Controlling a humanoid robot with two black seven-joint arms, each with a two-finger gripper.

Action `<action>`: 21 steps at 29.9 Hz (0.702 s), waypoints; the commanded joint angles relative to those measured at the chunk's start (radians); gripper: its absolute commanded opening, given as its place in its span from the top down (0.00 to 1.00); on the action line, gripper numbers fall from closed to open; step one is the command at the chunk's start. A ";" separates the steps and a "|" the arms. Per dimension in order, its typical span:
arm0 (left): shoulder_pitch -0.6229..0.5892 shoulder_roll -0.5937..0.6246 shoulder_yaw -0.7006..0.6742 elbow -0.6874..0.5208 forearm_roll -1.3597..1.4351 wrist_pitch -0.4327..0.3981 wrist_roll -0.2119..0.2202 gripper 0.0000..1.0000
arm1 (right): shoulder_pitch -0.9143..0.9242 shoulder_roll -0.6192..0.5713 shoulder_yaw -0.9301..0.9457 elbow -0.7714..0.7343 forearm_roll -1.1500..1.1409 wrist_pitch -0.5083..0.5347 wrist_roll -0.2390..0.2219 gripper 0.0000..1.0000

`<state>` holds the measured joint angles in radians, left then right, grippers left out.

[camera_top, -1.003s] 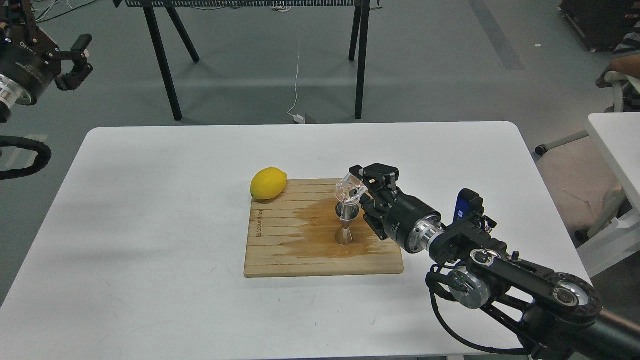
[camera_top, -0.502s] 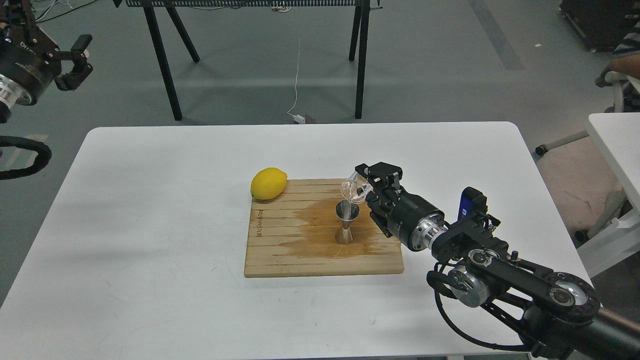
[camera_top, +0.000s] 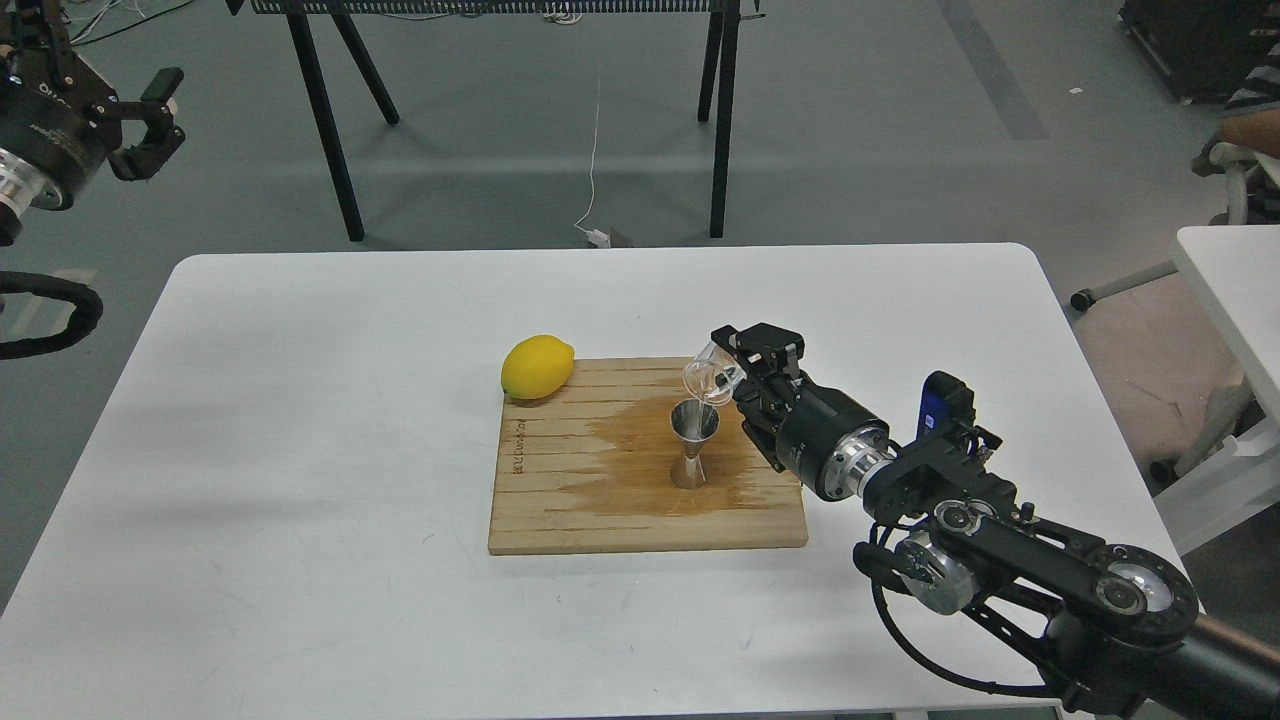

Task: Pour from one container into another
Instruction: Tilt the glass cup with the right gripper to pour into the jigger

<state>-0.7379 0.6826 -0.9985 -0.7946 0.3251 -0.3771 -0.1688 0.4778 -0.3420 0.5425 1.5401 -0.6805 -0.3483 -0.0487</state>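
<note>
A steel hourglass-shaped jigger (camera_top: 692,447) stands upright on a wooden cutting board (camera_top: 560,500) in the middle of the white table. My right gripper (camera_top: 728,372) is shut on the small clear glass cup (camera_top: 705,380). It holds the cup tipped to the left, rim just above and slightly right of the jigger's mouth. A dark wet patch spreads across the board around the jigger. My left gripper (camera_top: 158,115) hangs open at the far upper left, well off the table and away from both containers.
A yellow lemon (camera_top: 537,366) lies at the board's back left corner. The white table (camera_top: 300,450) stretches to all sides of the board. Black table legs (camera_top: 340,150) stand on the floor behind, and another white table (camera_top: 1235,290) sits at the right edge.
My right gripper has drawn the tipped glass cup slightly right and back from directly over the jigger, uncovering the jigger's mouth. The left arm has barely shifted.
</note>
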 commanded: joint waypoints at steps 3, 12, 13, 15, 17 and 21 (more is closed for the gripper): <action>0.000 0.000 -0.002 0.000 0.000 0.000 0.000 0.01 | 0.030 0.000 -0.050 -0.002 -0.001 0.000 0.001 0.77; 0.000 0.006 -0.002 0.000 0.000 0.000 0.000 0.01 | 0.041 -0.003 -0.052 -0.002 -0.013 0.000 0.001 0.77; 0.000 0.006 -0.002 0.000 0.000 0.000 0.000 0.01 | 0.042 -0.003 -0.052 -0.002 -0.016 0.000 0.001 0.77; 0.000 0.006 -0.003 0.000 0.000 0.000 0.000 0.01 | 0.045 -0.003 -0.052 -0.002 -0.020 0.000 0.001 0.77; 0.000 0.006 -0.003 0.000 0.000 0.000 0.000 0.01 | 0.047 -0.009 -0.052 -0.002 -0.021 0.000 0.001 0.77; -0.001 0.008 -0.003 0.000 0.000 0.000 0.000 0.01 | 0.056 -0.015 -0.053 -0.002 -0.022 0.000 0.003 0.77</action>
<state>-0.7379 0.6897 -1.0013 -0.7946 0.3252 -0.3774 -0.1691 0.5263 -0.3533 0.4898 1.5386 -0.7008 -0.3482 -0.0469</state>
